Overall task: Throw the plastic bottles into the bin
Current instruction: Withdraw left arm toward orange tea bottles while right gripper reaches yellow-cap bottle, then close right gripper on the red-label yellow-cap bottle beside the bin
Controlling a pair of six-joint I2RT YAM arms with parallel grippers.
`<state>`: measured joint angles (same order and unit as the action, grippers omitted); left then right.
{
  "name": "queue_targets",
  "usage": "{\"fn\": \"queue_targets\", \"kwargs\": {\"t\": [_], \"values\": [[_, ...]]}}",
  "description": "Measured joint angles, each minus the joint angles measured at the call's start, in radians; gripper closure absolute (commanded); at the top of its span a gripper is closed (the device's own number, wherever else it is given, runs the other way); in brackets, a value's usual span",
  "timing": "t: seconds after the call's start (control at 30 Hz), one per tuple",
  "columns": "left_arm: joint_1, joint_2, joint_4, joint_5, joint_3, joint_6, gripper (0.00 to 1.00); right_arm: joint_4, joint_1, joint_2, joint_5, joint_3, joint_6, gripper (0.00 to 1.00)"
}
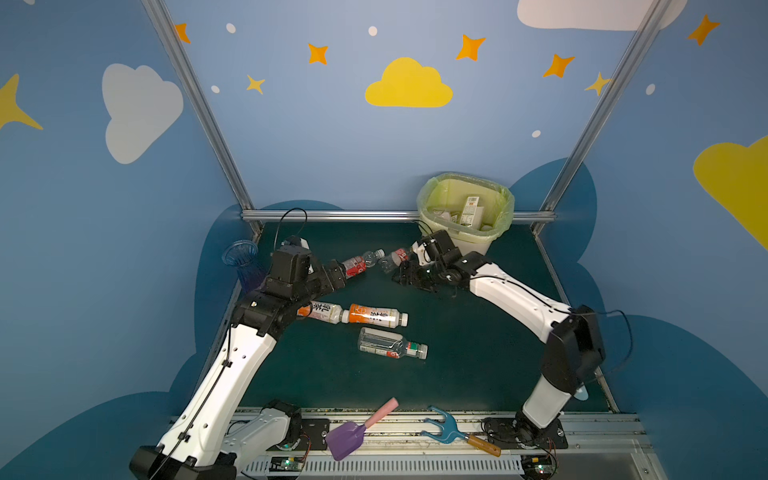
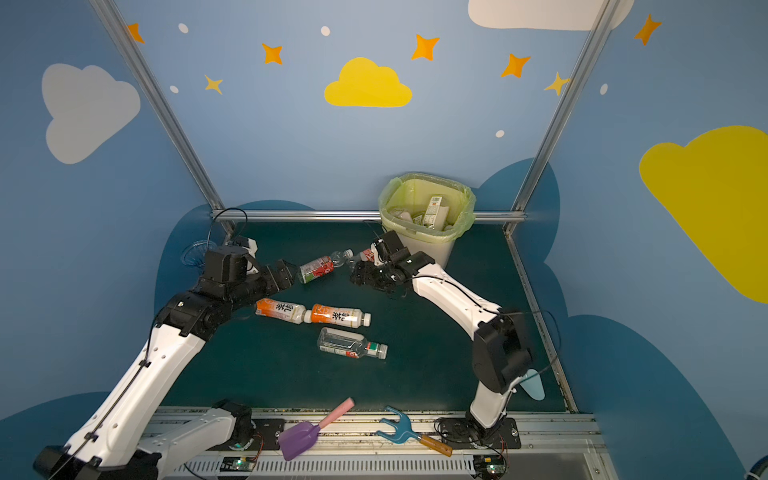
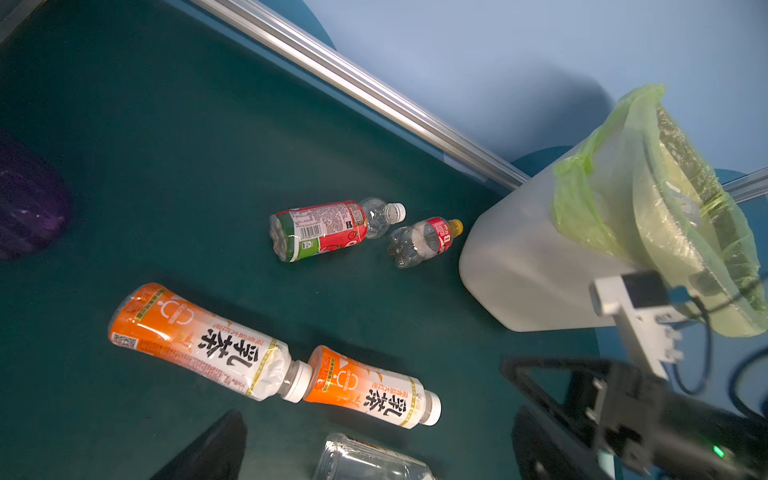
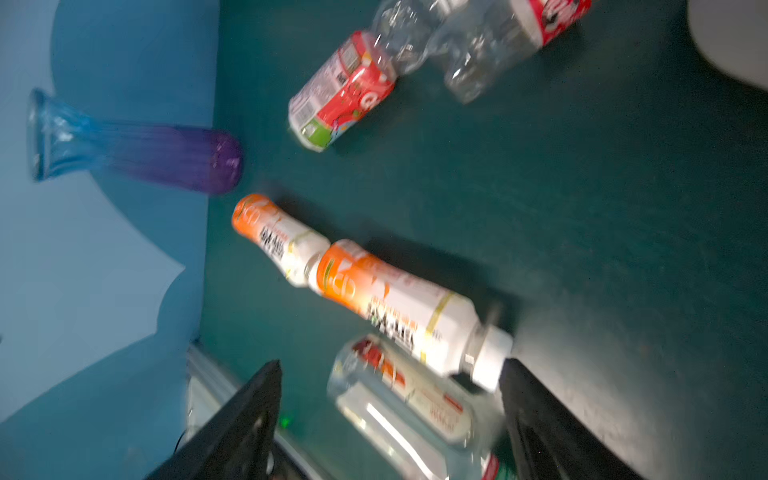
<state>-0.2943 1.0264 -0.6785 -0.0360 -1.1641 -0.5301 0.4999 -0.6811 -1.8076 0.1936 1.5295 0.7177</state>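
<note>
Right now the bench (image 1: 478, 365) is carrying five plastic bottles, all lying on their sides. The one bin (image 1: 478, 245) is standing at its back edge on the right arm's side, holding a few white cartons. Both tools are hovering with jaws spread and gripping nothing. The left tool (image 1: 340, 276) is pointing at the base of a bottle, and the right tool (image 1: 405, 277) is hanging near the bin.

Toward the front, two orange-and-white bottles (image 1: 376, 314) are lying end to end, cap to base, with one clear square bottle (image 1: 388, 343) just beside them. Behind them, one red-and-green bottle (image 1: 357, 266) is lying lengthwise in line with the left tool. One small red-banded bottle (image 1: 392, 259) is lying just behind the right tool, its long axis running toward the bin and its cap end nearest the bin's wall. The right arm is looking the nearer for it.
</note>
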Motion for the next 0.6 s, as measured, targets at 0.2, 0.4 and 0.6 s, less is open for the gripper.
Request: {"fn": "queue_targets", "kwargs": {"t": [0.2, 0.4, 0.6], "values": [[0.005, -0.073, -0.014, -0.004, 0.016, -0.003, 0.00, -0.024, -0.005, -0.278, -0.153, 0.245, 0.085, 0.14], [0.011, -0.122, -0.032, -0.003, 0.016, -0.002, 0.00, 0.007, -0.015, -0.447, -0.304, 0.445, 0.122, 0.09], [0.031, -0.132, -0.052, 0.000, 0.015, 0.019, 0.00, 0.071, -0.017, -0.540, -0.412, 0.609, 0.140, 0.08]]}}
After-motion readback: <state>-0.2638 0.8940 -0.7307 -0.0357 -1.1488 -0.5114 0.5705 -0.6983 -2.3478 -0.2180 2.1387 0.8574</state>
